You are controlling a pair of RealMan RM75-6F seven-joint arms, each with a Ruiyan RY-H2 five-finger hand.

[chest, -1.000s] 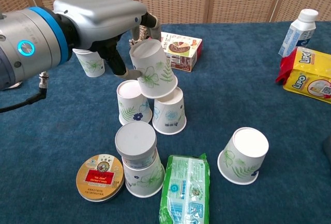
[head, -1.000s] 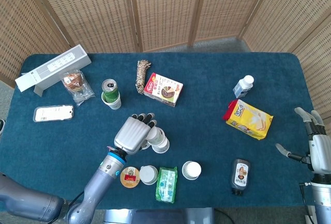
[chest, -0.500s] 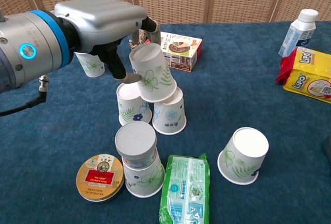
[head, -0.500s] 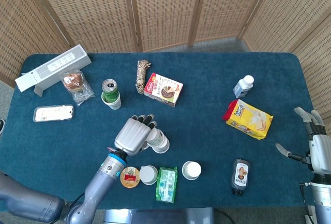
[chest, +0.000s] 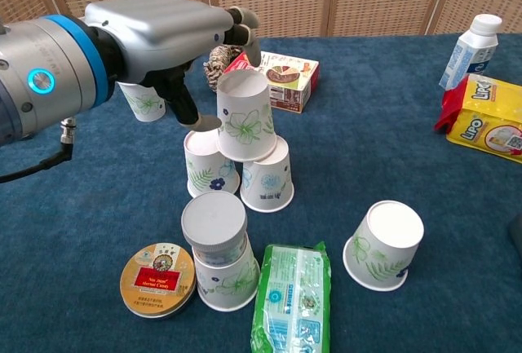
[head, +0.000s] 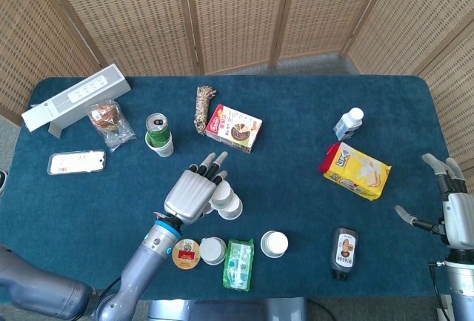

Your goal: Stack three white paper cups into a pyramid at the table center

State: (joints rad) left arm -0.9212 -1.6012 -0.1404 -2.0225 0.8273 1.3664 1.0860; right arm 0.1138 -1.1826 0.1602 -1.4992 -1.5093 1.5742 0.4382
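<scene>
Two white floral paper cups (chest: pixel 209 163) (chest: pixel 269 175) stand upside down side by side near the table's middle. A third cup (chest: pixel 245 116) sits upright-inverted across their tops. My left hand (chest: pixel 155 35) hovers just left of and behind this top cup, its fingers (chest: pixel 241 23) stretched out above the rim and off the cup. The thumb (chest: pixel 189 108) hangs close to the cup's left side. From the head view the left hand (head: pixel 191 191) covers part of the cup stack (head: pixel 228 204). My right hand (head: pixel 453 210) rests open at the table's right edge, holding nothing.
A spare inverted cup (chest: pixel 383 244) stands front right. Another cup with a grey lid (chest: pixel 218 255), a round tin (chest: pixel 159 280) and a green packet (chest: pixel 294 300) lie in front of the stack. A snack box (chest: pixel 281 80) sits behind, a yellow bag (chest: pixel 489 125) far right.
The top cup went from tilted in my left hand to level on the two lower cups. The left hand's fingers lifted off it and straightened. The right hand stayed still.
</scene>
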